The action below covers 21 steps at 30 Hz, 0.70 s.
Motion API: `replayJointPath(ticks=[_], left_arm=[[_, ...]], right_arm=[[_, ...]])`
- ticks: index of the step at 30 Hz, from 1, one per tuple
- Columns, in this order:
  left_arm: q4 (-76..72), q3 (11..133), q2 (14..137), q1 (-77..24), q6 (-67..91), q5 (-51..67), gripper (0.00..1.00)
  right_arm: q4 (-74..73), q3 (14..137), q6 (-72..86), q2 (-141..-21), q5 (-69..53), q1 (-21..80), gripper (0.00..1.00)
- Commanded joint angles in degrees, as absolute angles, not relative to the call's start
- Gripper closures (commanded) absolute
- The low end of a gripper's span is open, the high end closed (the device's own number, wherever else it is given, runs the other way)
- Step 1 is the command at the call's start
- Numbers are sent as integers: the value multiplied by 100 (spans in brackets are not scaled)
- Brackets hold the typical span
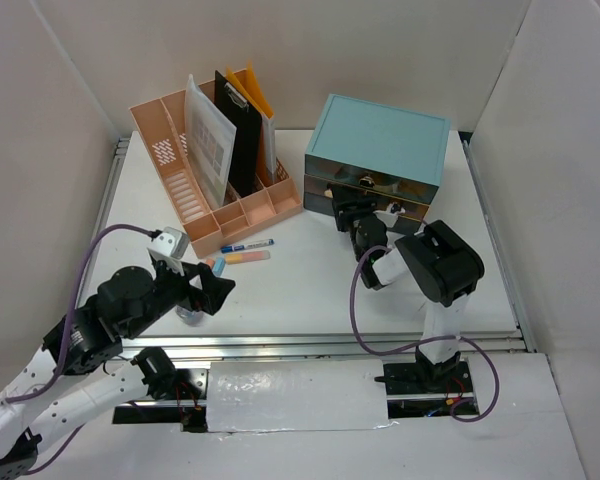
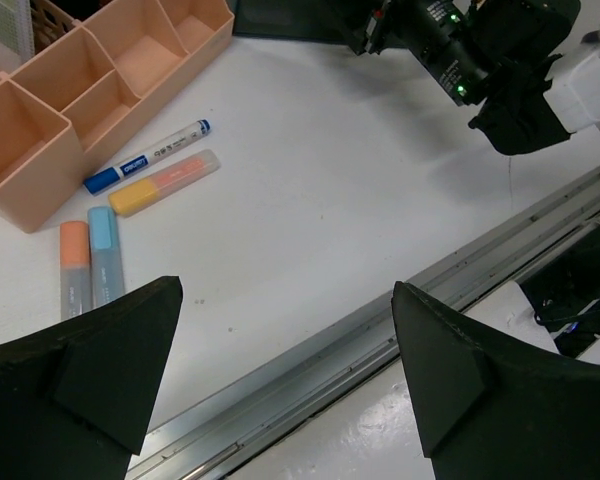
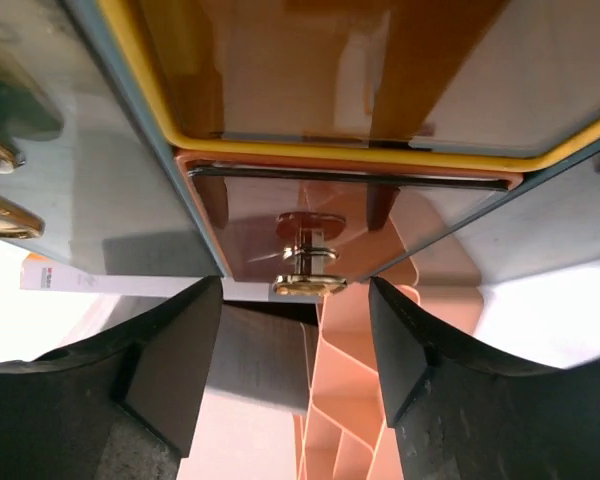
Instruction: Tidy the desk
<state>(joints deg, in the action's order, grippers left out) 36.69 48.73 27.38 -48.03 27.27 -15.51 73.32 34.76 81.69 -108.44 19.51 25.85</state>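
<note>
The white desk (image 1: 310,290) carries a pink organizer and a teal drawer cabinet (image 1: 380,140). My right gripper (image 1: 354,212) is at the cabinet's mirrored front. In the right wrist view its jaws (image 3: 295,300) stand open on either side of a small gold drawer knob (image 3: 308,284), with a gap on both sides. My left gripper (image 1: 212,292) hovers over the desk's front left, open and empty. In the left wrist view its jaws (image 2: 286,286) are wide apart above the desk (image 2: 330,180) and its front rail (image 2: 380,330).
The pink organizer (image 1: 195,195) at the back left holds a black clipboard (image 1: 242,130) and papers. In front of it lie a blue-capped pen (image 2: 150,158), a yellow-orange highlighter (image 2: 165,183), and an orange (image 2: 74,268) and a blue highlighter (image 2: 105,258). White walls enclose the desk.
</note>
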Motion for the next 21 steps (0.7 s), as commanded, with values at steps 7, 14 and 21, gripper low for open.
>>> replayJointPath(ticks=[7,14,21], left_arm=[[3357,4887,2865,-4790,2470,-1222,0],[3366,4887,2856,-4790,2470,-1204,0],[3375,4896,2874,-4790,2461,-1257,0]], right_arm=[[7638,3972,8402,-11171,2303,2689,46],[7787,4060,8464,-11364,2391,2804,72],[7954,3982,8385,-11233,2381,3163,85]])
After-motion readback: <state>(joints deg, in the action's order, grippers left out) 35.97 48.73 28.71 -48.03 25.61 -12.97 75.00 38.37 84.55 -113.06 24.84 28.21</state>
